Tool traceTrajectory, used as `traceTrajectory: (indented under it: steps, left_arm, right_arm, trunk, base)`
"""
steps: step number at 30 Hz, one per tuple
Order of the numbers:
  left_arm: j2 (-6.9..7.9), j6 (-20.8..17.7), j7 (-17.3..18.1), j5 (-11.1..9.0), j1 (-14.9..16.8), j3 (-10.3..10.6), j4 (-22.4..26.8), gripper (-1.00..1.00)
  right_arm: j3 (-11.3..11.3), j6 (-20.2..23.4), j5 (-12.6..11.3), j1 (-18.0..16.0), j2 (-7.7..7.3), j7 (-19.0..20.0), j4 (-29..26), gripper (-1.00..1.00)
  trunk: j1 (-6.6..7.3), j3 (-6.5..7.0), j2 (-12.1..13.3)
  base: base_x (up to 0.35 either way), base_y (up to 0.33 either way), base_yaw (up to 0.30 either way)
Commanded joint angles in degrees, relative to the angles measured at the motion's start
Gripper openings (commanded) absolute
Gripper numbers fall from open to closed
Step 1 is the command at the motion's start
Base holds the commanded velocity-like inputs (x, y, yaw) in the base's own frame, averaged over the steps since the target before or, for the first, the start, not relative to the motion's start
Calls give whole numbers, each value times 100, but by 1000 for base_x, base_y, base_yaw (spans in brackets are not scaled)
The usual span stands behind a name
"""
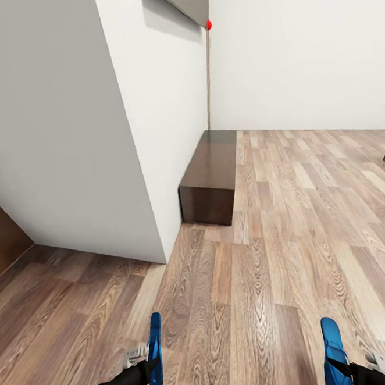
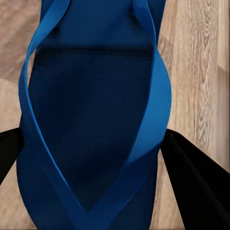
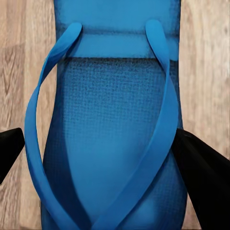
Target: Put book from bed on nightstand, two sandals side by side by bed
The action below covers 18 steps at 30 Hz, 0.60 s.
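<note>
Low at the near edge of the floor: both arms come in from below, each carrying one blue sandal.
Left gripper (image 1: 150, 365): clamped on the left sandal (image 1: 154, 353), its black fingers (image 2: 196, 189) pressing the sole from either edge; the arm is black with a pale grey wrist part.
Left sandal, close up (image 2: 91, 124): flat sole of deep blue with a fine woven-grid texture; two thin, smooth straps run down and meet in a V; seen from the head it stands on edge, long and narrow.
Right gripper (image 1: 343, 366): closed on the right sandal (image 1: 333, 349), one dark finger (image 3: 203, 172) at each side of the sole.
Right sandal, close up (image 3: 115, 143): brighter blue, the same dimpled mesh surface, a smooth band across the sole where the straps begin, and rounded straps joining in a V.
Spacing: the two sandals are well apart, one at each side, both held above the planks.
Floor (image 1: 291, 248): wood-grain planks in mixed light and mid brown, with strong swirling figure.
Bench or cabinet: low boxy block of dark brown wood with a glossy top, set against the white wall corner (image 1: 137, 162).
Walls: plain, matt white.
Upper wall: a slanted grey panel (image 1: 190, 0) with a small red dot (image 1: 209, 24) at its lower tip.
Far left: a dark brown wooden surface (image 1: 1, 238) at the frame edge.
</note>
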<state>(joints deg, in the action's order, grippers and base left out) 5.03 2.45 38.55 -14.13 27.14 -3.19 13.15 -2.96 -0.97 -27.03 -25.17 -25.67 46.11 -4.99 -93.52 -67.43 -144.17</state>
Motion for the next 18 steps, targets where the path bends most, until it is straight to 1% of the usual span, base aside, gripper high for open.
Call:
traceTrajectory:
  steps: [1,18]
  left_arm:
    - [-1,19,30,24,2,-33,-5,-100]
    - [-2,19,26,24,2,-33,-5,-100]
  right_arm:
    - [-38,-8,22,-6,0,25,7,-100]
    - [-38,-16,25,-6,0,10,12,-100]
  trunk:
    - [1,-4,-2]
    - [1,-4,-2]
  base:
    - [0,0,-281]
    - [0,0,-281]
